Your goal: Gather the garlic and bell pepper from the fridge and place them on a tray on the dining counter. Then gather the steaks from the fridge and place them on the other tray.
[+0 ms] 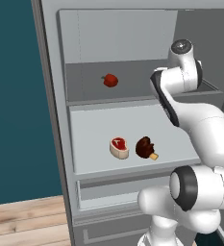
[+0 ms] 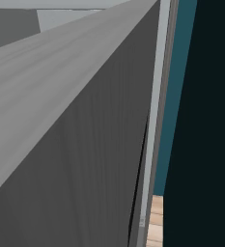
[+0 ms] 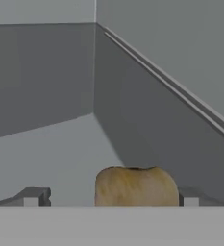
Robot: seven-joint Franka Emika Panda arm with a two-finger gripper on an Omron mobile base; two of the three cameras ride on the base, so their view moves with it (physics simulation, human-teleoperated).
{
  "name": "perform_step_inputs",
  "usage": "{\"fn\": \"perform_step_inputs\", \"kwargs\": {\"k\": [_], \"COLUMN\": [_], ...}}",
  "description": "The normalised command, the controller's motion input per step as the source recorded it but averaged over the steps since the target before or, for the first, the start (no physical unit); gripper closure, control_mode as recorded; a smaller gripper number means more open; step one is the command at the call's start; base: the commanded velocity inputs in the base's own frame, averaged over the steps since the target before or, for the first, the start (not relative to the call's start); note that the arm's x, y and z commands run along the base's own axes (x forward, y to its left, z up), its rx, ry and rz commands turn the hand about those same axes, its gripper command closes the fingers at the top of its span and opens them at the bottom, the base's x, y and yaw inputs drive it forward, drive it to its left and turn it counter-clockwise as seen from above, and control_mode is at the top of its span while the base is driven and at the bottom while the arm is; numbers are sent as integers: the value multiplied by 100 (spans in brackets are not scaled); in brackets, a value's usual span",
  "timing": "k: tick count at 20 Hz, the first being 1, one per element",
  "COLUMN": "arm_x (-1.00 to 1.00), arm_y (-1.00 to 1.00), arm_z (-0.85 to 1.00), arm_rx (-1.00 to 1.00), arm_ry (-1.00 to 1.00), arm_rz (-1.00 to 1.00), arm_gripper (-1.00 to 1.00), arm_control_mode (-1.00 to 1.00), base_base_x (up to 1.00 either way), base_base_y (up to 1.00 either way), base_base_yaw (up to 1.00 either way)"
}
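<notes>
Fridge (image 1: pixel 56 144) stands open; arm reaches into the upper shelf on its right side. Hand view: garlic (image 3: pixel 136 186) sits directly between the two fingertips (image 3: pixel 32 197) of the tool (image 3: pixel 111 199), the left tip well off to the side of the bulb, the right tip right up against its edge. Tool is spread wide and holds nothing. The bulb lies dead ahead along the tool's line of approach, resting on the pale shelf floor near the corner where the back wall meets the side wall. It looks roughly round, no clear long axis, so jaw orientation should matter little.

Bell pepper (image 1: pixel 110 80) rests on the same upper shelf, well to the left of the arm. Steaks on the shelf below: raw steak (image 1: pixel 119 147) just beside dark steak (image 1: pixel 146 147).

Judgement: garlic pick in hand; tool straddles it, closing is next.
</notes>
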Motion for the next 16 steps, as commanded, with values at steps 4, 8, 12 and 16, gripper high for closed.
{"fn": "perform_step_inputs", "kwargs": {"k": [4, 8, 12, 16], "arm_x": [0, 1, 3, 5], "arm_y": [-17, -21, -25, -45], "arm_z": [-34, -38, -41, -37], "arm_rx": [0, 0, 0, 0], "arm_ry": [0, 0, 0, -4], "arm_rz": [0, 0, -5, -13], "arm_gripper": [-100, -100, -100, -100], "arm_control_mode": [-100, -100, -100, -100], "base_base_x": [0, 0, 0, 0], "base_base_y": [0, 0, 0, 0], "base_base_yaw": [0, 0, 0, 0]}}
